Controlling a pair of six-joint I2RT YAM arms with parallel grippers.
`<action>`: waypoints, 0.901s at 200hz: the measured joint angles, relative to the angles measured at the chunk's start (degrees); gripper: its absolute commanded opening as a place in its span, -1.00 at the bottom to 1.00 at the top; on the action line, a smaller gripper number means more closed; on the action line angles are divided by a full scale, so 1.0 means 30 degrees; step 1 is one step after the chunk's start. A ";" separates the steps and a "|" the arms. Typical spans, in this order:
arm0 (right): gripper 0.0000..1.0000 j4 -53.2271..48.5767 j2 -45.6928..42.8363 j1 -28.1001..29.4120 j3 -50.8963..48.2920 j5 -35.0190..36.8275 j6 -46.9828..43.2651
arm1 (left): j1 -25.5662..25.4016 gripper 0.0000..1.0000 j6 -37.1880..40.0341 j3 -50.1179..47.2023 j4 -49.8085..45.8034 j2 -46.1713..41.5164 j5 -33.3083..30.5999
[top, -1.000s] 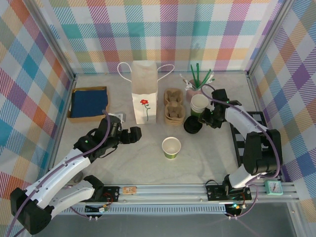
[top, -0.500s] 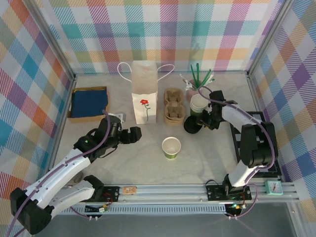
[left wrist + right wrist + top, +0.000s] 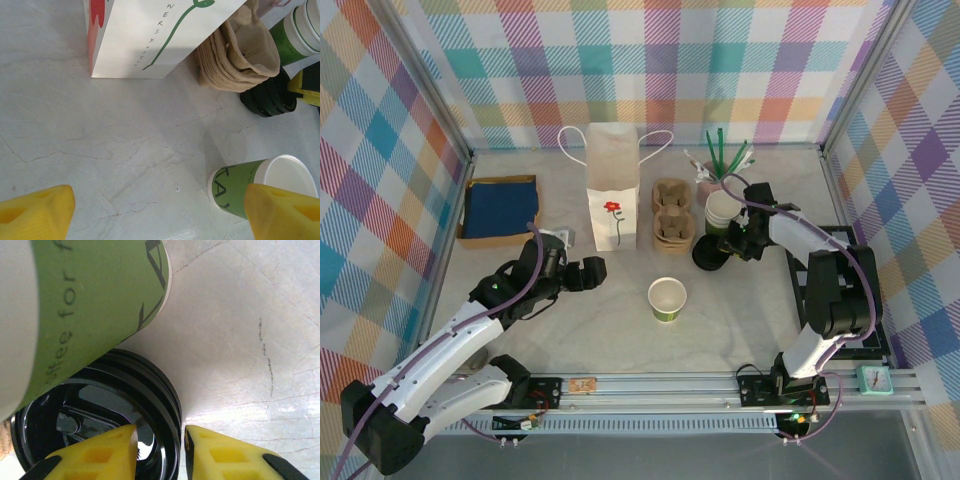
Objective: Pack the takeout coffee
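Note:
The takeout coffee cup [image 3: 667,298] [image 3: 260,182], green paper with a cream inside, stands lidless mid-table. My left gripper [image 3: 592,272] [image 3: 157,200] hovers open to its left, one yellow fingertip [image 3: 285,212] overlapping the cup's near side in the wrist view. A stack of black lids [image 3: 710,255] [image 3: 100,405] [image 3: 267,97] sits beside a stack of lidless green cups [image 3: 723,212] [image 3: 75,315]. My right gripper [image 3: 732,243] [image 3: 159,432] straddles the lid stack's rim, one finger inside and one outside, closing on it. The white paper bag [image 3: 612,200] [image 3: 150,35] stands upright behind.
Brown pulp cup carriers [image 3: 671,222] [image 3: 240,55] lie between the bag and the cup stack. A holder of green straws [image 3: 720,160] stands at the back right. A blue-lined tray [image 3: 500,208] is at the far left, and a black platform [image 3: 840,290] runs along the right edge.
My right gripper's jaws have narrowed onto the lid rim and its arm has edged slightly toward the lids. The left arm and the cup have not moved.

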 measured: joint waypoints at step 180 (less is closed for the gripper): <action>-0.72 0.0736 -0.0882 0.0058 -0.0976 -0.0131 0.0146 | 0.0000 0.72 0.0015 0.0000 -0.0007 -0.0029 -0.0022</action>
